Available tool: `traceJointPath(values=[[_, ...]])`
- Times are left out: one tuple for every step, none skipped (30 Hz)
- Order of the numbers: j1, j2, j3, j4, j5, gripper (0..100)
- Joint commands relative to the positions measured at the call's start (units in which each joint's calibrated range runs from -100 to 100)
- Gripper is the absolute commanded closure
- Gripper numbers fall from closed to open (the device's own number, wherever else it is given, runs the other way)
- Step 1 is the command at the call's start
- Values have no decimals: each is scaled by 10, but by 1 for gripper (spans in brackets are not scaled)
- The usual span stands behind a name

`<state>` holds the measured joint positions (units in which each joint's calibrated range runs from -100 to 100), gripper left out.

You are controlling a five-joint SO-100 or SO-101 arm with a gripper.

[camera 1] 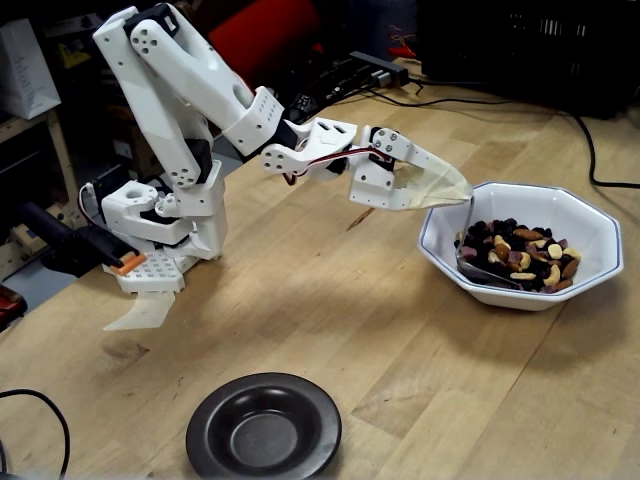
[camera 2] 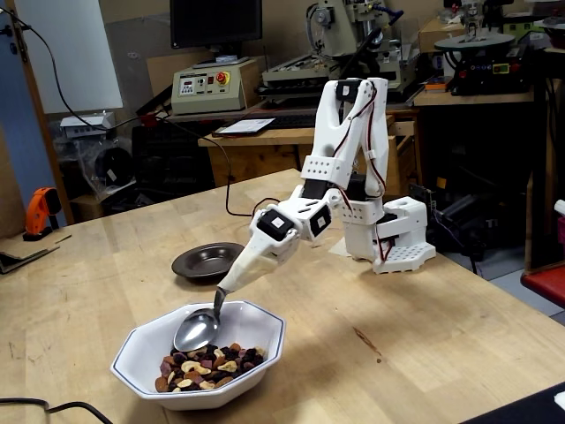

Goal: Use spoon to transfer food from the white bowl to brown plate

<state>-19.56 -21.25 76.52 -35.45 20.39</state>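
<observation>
Altogether one spoon point(camera 2: 198, 329) — claw-held point(camera 2: 231, 284) — one white bowl point(camera 2: 141, 347), one brown plate point(camera 1: 264, 430).

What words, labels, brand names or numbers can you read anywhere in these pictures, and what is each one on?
None can be read.
Beige control box with a red button: its panel markings are too small and blurred.
Paper sheet on the bench behind: any print is illegible.
White bowl, brown plate, spoon: no markings visible.
</observation>
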Motion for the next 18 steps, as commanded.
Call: traceJointPath(values=[[-1,10,-70,-14,3,96],[-1,18,-78,-14,3,96],[-1,28,-86,-14,4,96],[-1,38,-94,-14,5,96],[-1,47,-100,-14,5,96],[-1,54,-104,-14,5,96],[-1,60,-106,-14,5,96],[-1,67,-105,-14,6,96],[-2,70,-105,-14,6,96],[-2,73,-105,-14,6,96],[-2,75,-105,-14,6,96],[-2,78,-106,-14,8,96],[-2,84,-108,-14,17,96],[-2,89,-109,-14,25,96],[-2,95,-109,-14,34,96],[-3,100,-109,-14,40,96],[-4,104,-109,-14,46,96],[-8,108,-109,-14,50,96]])
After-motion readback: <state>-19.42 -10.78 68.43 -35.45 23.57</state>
